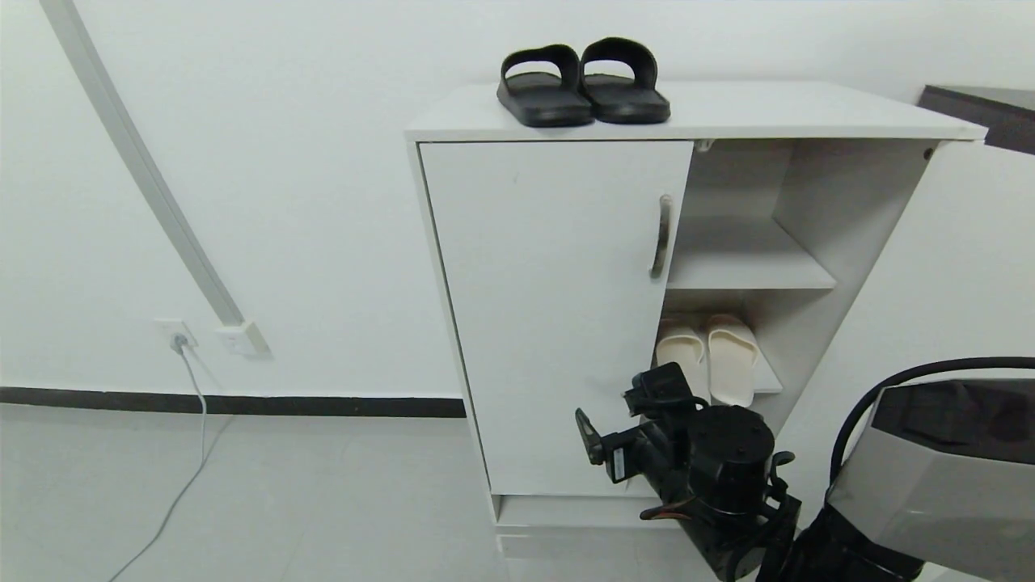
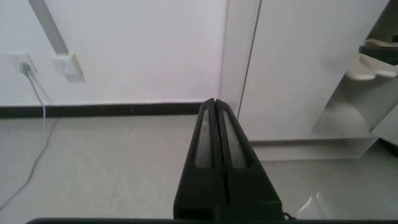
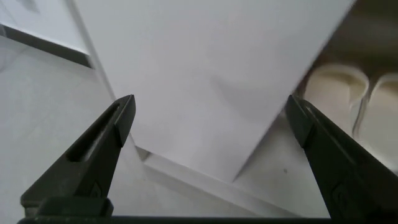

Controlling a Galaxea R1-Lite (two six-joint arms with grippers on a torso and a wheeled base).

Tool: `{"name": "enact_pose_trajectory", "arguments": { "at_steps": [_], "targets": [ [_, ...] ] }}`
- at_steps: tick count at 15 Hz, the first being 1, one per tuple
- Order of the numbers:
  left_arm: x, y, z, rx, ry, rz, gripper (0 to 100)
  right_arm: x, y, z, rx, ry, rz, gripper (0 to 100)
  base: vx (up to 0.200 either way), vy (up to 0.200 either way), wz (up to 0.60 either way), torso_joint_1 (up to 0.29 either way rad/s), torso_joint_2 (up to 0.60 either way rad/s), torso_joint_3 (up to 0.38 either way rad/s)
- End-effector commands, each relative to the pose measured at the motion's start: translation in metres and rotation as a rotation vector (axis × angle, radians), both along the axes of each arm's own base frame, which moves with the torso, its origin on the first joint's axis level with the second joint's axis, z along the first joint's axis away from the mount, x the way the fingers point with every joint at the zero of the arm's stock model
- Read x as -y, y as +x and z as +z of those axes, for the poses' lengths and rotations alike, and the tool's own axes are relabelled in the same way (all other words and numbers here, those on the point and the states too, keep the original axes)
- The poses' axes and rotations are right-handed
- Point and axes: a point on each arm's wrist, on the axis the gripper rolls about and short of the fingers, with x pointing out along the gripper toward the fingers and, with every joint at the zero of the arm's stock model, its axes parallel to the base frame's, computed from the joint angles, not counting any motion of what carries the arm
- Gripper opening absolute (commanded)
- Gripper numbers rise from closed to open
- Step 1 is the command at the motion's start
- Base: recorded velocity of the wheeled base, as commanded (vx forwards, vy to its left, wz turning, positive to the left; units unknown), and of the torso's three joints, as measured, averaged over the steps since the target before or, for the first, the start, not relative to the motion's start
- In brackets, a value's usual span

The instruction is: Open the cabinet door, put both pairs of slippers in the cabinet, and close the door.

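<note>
resting paired, black slippers [image 1: 584,85] atop white cabinet [image 1: 768,109]

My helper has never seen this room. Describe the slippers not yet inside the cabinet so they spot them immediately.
Find the white cabinet against the wall, its right side standing open. On its top, above the closed left door, sits a pair of black slippers; the cream slippers are inside on a lower shelf.

white wall [image 1: 283,202], grey tiled floor [image 1: 307,493], wall sockets [image 1: 174,331]
</note>
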Motion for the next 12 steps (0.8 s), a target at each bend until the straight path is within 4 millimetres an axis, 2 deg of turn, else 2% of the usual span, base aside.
{"name": "enact_pose_trajectory", "arguments": {
  "at_steps": [1, 12],
  "targets": [
    [0.0, 0.0001, 0.0, -0.002, 0.0, -0.001, 0, 0.0017, -0.0007, -0.0013, -0.003, -0.003, -0.002, 100, 0.0, 0.0, 0.0, 0.022, -0.52, -0.359],
    [0.0, 0.0001, 0.0, -0.002, 0.0, -0.001, 0, 0.0067, -0.0018, -0.0008, 0.008, -0.002, -0.01, 100, 0.0, 0.0, 0.0, 0.14, -0.47, -0.333]
  ]
}}
